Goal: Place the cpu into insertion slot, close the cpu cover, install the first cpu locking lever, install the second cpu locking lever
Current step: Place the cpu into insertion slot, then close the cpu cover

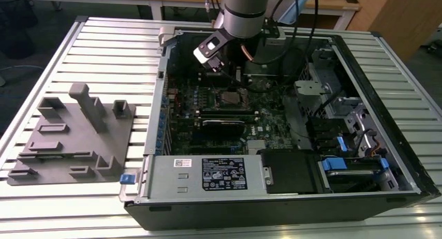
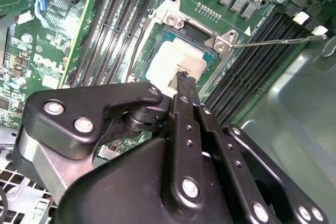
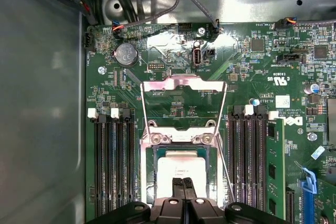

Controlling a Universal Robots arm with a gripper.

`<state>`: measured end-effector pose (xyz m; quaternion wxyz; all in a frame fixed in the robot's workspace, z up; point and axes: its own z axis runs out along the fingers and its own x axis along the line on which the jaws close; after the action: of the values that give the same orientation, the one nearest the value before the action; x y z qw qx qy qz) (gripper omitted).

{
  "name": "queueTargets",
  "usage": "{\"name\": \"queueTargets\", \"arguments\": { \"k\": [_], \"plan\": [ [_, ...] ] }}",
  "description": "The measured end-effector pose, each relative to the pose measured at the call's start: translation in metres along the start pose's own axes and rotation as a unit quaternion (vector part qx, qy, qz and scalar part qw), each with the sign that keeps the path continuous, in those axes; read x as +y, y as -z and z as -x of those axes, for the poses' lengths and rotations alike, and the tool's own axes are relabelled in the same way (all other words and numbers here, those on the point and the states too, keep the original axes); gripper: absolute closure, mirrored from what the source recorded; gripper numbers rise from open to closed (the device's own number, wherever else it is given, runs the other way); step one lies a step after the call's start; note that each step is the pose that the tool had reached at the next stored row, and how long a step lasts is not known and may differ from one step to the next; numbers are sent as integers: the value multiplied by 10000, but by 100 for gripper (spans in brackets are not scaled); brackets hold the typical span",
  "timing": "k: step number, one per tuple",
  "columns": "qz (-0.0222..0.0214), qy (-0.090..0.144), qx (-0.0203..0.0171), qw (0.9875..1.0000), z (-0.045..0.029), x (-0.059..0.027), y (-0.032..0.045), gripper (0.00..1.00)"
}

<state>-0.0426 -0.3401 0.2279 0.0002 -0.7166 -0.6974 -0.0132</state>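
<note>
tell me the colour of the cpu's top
Pale silver-grey; the cpu shows best in the first wrist view.

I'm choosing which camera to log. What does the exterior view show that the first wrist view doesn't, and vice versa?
Exterior view adds: the grey moulded fixture block on the ribbed metal table, and the silver robot arm. First wrist view adds: the round silver coin battery, the open thin silver cpu cover, the dull silver square cpu. Shared: the green circuit board, the metal-rimmed square insertion slot, the black gripper over it.
</note>
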Motion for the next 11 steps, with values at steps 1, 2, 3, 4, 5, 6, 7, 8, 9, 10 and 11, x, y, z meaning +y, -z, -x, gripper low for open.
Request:
{"name": "queueTargets", "arguments": {
  "k": [1, 2, 3, 4, 5, 6, 7, 8, 9, 10, 11],
  "plan": [
    [-1, 0, -2, 10000, 0, 0, 5, 89],
    [-1, 0, -1, 10000, 0, 0, 8, 89],
    [1, 0, 1, 10000, -1, 0, 8, 89],
    [1, 0, 2, 10000, -1, 0, 8, 89],
    [1, 0, 2, 10000, -1, 1, 8, 89],
    [0, 0, 1, 10000, -1, 1, 28, 89],
    [1, 0, 1, 10000, -1, 1, 47, 89],
    [0, 0, 1, 10000, -1, 1, 47, 89],
    [0, 0, 1, 10000, -1, 1, 48, 89],
    [0, 0, 0, 10000, -1, 1, 51, 89],
    [-1, 0, -1, 10000, -1, 1, 54, 89]
  ]
}}
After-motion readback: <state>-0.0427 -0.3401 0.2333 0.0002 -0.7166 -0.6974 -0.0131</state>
